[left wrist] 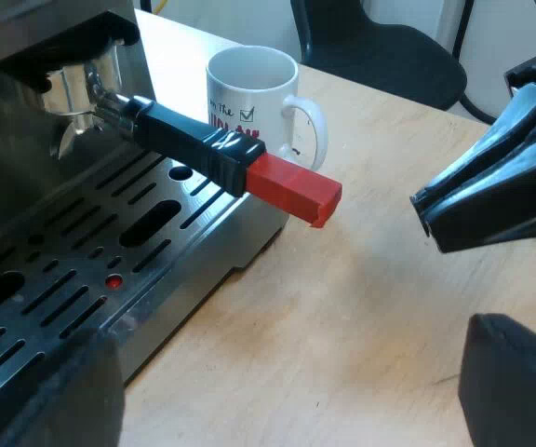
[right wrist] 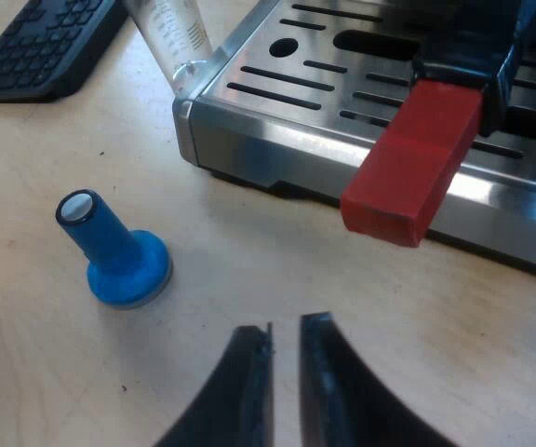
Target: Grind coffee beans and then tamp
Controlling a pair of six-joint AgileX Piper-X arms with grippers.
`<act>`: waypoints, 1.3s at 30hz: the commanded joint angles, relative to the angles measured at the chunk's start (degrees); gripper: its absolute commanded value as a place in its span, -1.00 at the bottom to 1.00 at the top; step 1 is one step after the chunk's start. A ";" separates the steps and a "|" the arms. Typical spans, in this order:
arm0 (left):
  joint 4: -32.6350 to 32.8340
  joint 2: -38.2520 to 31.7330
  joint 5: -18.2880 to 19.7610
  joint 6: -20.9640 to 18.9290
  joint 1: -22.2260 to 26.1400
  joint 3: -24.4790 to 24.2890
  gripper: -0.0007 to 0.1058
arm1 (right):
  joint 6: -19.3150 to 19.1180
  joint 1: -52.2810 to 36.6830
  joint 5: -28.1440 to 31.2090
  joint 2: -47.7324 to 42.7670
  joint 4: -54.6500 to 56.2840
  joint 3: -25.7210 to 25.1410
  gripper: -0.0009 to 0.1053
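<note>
The right end effector (right wrist: 285, 328) hangs over the counter (right wrist: 249, 270), its fingers close together with a thin gap, holding nothing. A blue tamper (right wrist: 119, 251) stands on its base nearby. The holder's red handle end (right wrist: 412, 172) juts out past the espresso machine's tray edge; a measuring glass (right wrist: 170, 33) stands at the tray's corner.

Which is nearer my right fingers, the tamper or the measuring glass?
The blue tamper, base-down on the table near the right fingers; the clear measuring glass stands farther off, by the espresso machine's corner.
</note>
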 commanded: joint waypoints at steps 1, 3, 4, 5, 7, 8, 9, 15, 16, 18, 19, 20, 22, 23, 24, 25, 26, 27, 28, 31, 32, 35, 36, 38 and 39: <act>-0.80 -0.01 0.66 -0.64 -0.31 -0.01 0.50 | -0.18 0.18 1.21 -0.03 -0.46 -0.11 -0.98; -0.80 -0.01 0.66 -0.64 -0.31 -0.01 0.50 | -0.18 0.18 1.92 -0.03 -0.46 -0.11 -0.98; -0.80 -0.01 0.66 -0.64 -0.31 -0.01 0.50 | -0.18 0.18 1.92 -0.03 -0.57 -0.11 -0.98; -0.80 -0.01 0.66 -0.64 -0.31 -0.01 0.50 | -0.18 0.18 1.90 0.10 -0.72 -0.11 -0.98; -0.80 -0.01 0.66 -0.64 -0.31 -0.01 0.50 | 0.81 0.29 1.90 0.59 -1.24 -0.11 -0.98; -0.80 -0.01 0.66 -0.64 -0.31 -0.01 0.50 | 1.68 0.80 2.28 1.14 -1.37 -0.11 -0.98; -0.80 -0.01 0.66 -0.64 -0.31 -0.01 0.50 | 2.20 1.43 3.89 1.79 -1.43 -0.11 -0.98; -0.89 -0.01 0.66 -0.64 -0.31 -0.01 0.50 | 2.37 5.84 16.24 7.19 -5.48 -0.11 -0.98; -0.89 -0.01 0.66 -0.64 -0.31 -0.01 0.50 | 2.42 6.00 18.06 7.61 -6.30 -0.11 -0.98; -0.89 -0.01 0.66 -0.64 -0.31 -0.01 0.50 | 2.81 6.17 21.38 9.08 -8.52 -0.11 -0.98; -0.89 -0.01 0.66 -0.64 -0.31 -0.01 0.50 | 2.89 6.17 21.71 9.35 -8.75 -0.11 -0.98; -0.89 -0.01 0.66 -0.64 -0.31 -0.01 0.50 | 3.45 6.17 21.98 10.18 -10.01 -0.11 -0.98; -0.89 -0.01 0.66 -0.64 -0.31 -0.01 0.50 | 3.62 6.17 22.01 12.09 -11.36 -0.11 -0.98; -0.89 -0.01 0.66 -0.64 -0.31 -0.01 0.50 | 3.66 6.17 22.01 12.52 -11.36 -0.11 -0.98; -0.89 -0.01 0.66 -0.64 -0.31 -0.01 0.50 | 3.65 6.17 22.01 12.88 -11.36 -0.11 -0.98; -0.89 -0.01 0.66 -0.64 -0.31 -0.01 0.50 | 3.65 6.17 22.01 13.13 -11.72 -0.11 -0.98; -0.89 -0.01 0.66 -0.64 -0.31 -0.01 0.50 | 3.65 6.17 22.01 13.35 -11.92 -0.11 -0.98; -0.89 -0.01 0.66 -0.64 -0.31 -0.01 0.50 | 3.65 6.17 22.01 13.73 -12.38 -0.11 -0.98; -0.89 -0.01 0.66 -0.64 -0.31 -0.01 0.50 | 3.65 6.17 22.01 13.95 -12.63 -0.11 -0.98; -0.89 -0.01 0.66 -0.64 -0.31 -0.01 0.50 | 3.65 6.17 22.12 14.75 -14.20 -0.11 -0.98; -0.89 -0.01 0.66 -0.64 -0.31 -0.01 0.50 | 3.65 6.17 22.39 15.04 -14.81 -0.11 -0.98; -0.89 -0.01 0.66 -0.64 -0.31 -0.01 0.50 | 3.65 6.07 22.47 16.34 -16.18 -0.11 -0.98; -0.89 -0.01 0.66 -0.64 -0.31 -0.01 0.50 | 3.65 6.08 22.69 16.85 -16.53 -0.11 -0.98; -0.89 -0.01 0.66 -0.64 -0.31 -0.01 0.50 | 3.65 6.08 23.36 17.38 -16.81 -0.11 -0.98; -0.89 -0.01 0.66 -0.64 -0.31 -0.01 0.50 | 3.65 6.08 23.98 17.67 -17.03 -0.11 -0.98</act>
